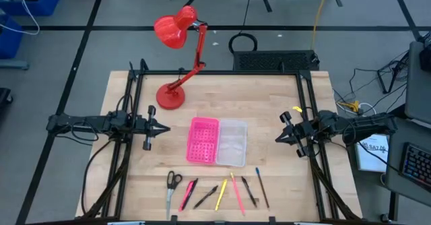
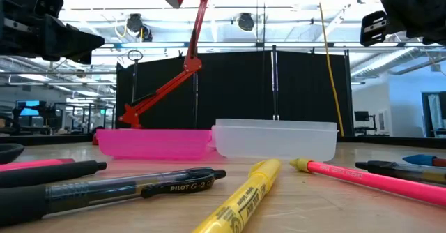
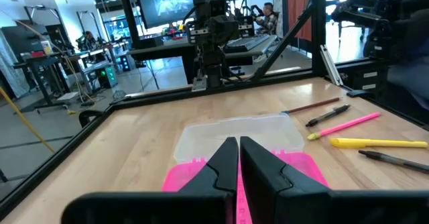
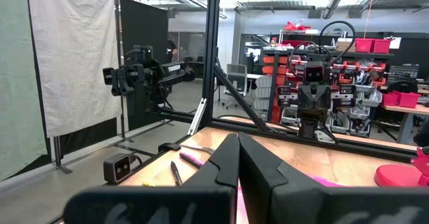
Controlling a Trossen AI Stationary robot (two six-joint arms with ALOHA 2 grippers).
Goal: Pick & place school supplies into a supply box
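Note:
The supply box lies open in the middle of the table, its pink perforated half beside its clear tray; it also shows as the box in the low view. Scissors and several pens and pencils lie in a row near the table's near edge. My left gripper hovers shut left of the box, raised above the table. My right gripper hovers shut right of the box. Neither touches anything.
A red desk lamp stands at the far left of the table, its base on the wood. Black frame rails run along both sides. Bare wood lies between the box and the supplies.

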